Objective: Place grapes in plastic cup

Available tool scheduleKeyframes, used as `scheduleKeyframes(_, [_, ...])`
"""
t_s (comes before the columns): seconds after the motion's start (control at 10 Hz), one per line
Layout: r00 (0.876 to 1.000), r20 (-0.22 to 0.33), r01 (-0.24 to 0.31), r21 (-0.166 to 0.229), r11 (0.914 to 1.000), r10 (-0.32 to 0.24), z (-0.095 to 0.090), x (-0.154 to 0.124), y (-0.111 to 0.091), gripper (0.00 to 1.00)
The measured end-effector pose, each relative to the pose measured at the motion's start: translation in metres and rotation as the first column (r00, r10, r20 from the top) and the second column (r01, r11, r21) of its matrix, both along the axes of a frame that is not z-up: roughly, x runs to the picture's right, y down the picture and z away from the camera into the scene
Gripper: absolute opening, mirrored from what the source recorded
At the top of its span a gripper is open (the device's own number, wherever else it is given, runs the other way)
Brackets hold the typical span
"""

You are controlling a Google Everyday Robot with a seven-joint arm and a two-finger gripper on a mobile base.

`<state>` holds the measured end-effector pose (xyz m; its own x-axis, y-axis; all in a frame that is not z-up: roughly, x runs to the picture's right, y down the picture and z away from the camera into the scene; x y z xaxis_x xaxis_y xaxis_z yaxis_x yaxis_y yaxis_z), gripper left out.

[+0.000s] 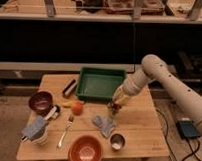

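My gripper (115, 103) hangs at the end of the white arm (159, 77), which reaches in from the right, just in front of the green tray (101, 83). Directly under it a small light green plastic cup (112, 112) stands on the wooden table (137, 131). The gripper is right above or at the cup's mouth and hides it. A small dark shape sits at the gripper's tip. It is the grapes. No grapes lie anywhere else in view.
An orange fruit (77, 108) and a dark red bowl (40, 100) are on the left. A grey-blue cloth (104, 124), a metal cup (117, 141), an orange bowl (86, 150), a fork (66, 131) and a white mug (36, 133) fill the front.
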<state>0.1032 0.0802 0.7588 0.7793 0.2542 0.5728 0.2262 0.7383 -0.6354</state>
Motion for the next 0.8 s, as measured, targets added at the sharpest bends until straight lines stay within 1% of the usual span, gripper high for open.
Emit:
scheduleKeyframes(0.3, [1.000, 0.018, -0.025, -0.028, 0.9993, 0.025, 0.015, 0.007, 0.009, 0.00])
scheduleKeyframes(0.4, [0.999, 0.020, -0.032, -0.047, 0.9984, 0.032, 0.020, 0.008, 0.013, 0.06])
scheduleKeyframes(0.7, [0.998, 0.016, -0.053, -0.093, 0.9943, 0.055, 0.030, 0.013, 0.023, 0.36])
scheduleKeyframes(0.8, [0.998, 0.014, -0.058, -0.102, 0.9931, 0.060, 0.031, 0.014, 0.025, 0.46])
